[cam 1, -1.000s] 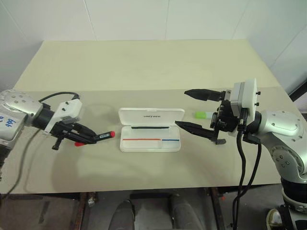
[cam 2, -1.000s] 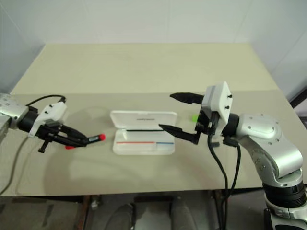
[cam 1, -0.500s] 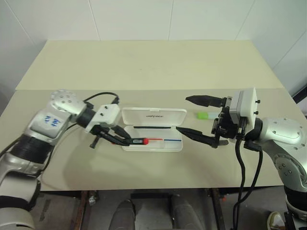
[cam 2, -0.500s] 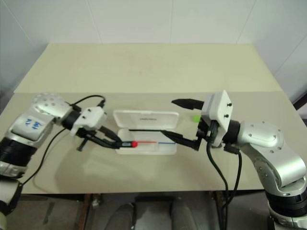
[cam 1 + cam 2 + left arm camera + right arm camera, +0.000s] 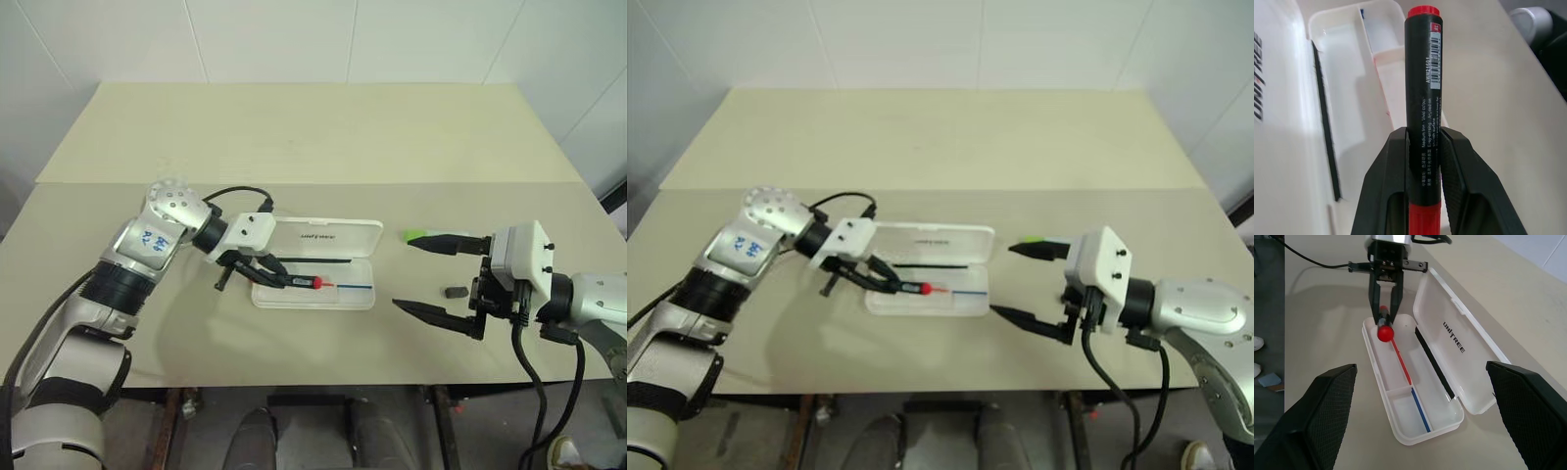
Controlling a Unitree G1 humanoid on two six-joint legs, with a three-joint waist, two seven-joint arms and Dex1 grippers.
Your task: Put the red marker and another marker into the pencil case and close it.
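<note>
We take the pencil case as our landmark: it lies open on the bench, its lid folded flat on the far side of the tray, the dark lettering facing up, with a black stripe along the hinge side and a thin red-and-blue stripe running along the tray floor. Our left gripper reaches in from the case's left end and is clenched on the red marker; in the left wrist view both black fingers press the dark barrel from either side, and the red tip points along the tray. The marker hangs over the left part of the tray; we cannot tell whether it touches the tray floor. Our right gripper hovers well to the right of the case, its two fingers spread wide apart and grasping nothing. The green-capped marker lies on the bench to the right of the case's lid, just beside the far finger of the right gripper. A small black block sits on the bench further right of the case, between the right gripper's fingers as seen from above.
</note>
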